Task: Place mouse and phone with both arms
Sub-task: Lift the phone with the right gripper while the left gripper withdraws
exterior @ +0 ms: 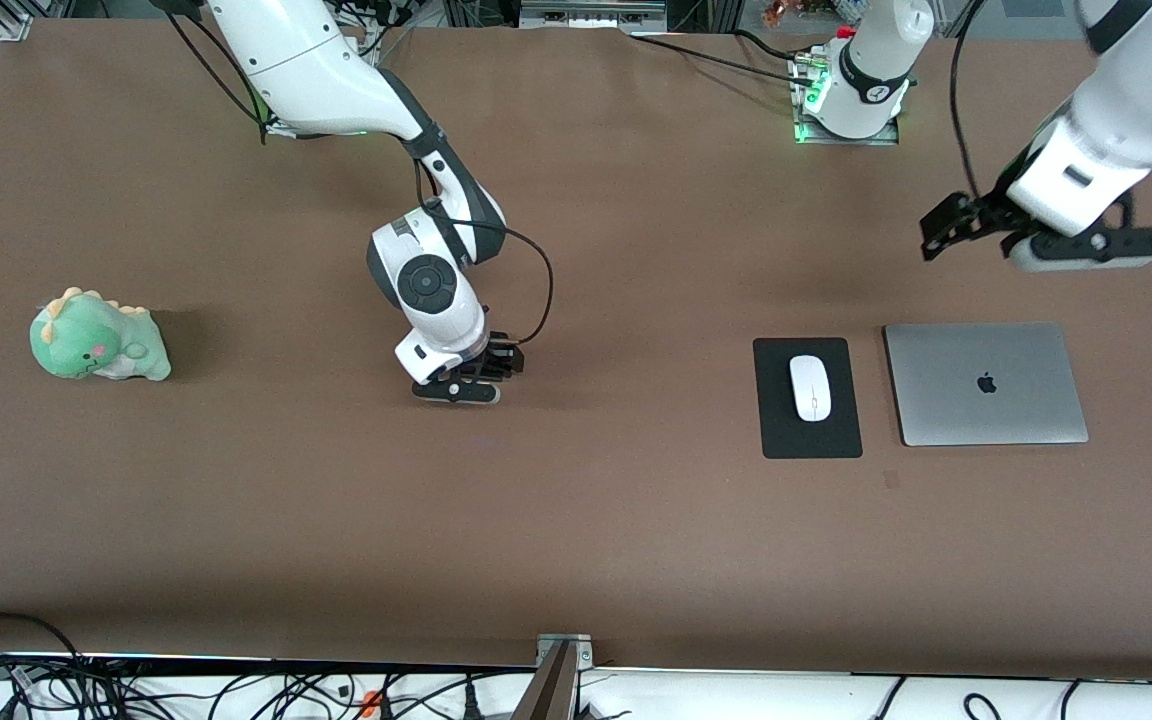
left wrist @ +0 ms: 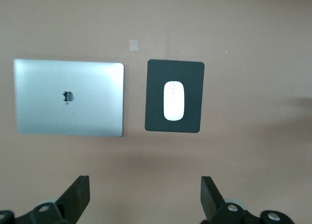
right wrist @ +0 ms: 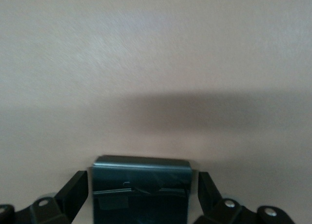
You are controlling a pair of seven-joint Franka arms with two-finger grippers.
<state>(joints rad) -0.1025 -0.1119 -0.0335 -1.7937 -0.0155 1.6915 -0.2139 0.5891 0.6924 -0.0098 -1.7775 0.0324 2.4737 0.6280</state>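
We see the white mouse (exterior: 809, 388) lying on a black mat (exterior: 807, 438), just beside a closed silver laptop (exterior: 985, 384) toward the left arm's end of the brown table (exterior: 636, 540). The left gripper (left wrist: 145, 197) hangs in the air over bare table, farther from the front camera than the laptop, its fingers (left wrist: 78, 197) spread wide and holding nothing. Near the table's middle, the right gripper (right wrist: 141, 192) is low over the surface, its open fingers (right wrist: 73, 192) on both sides of the black phone (right wrist: 141, 185), not gripping it. A green dinosaur plush (exterior: 98, 338) sits well apart toward the right arm's end.
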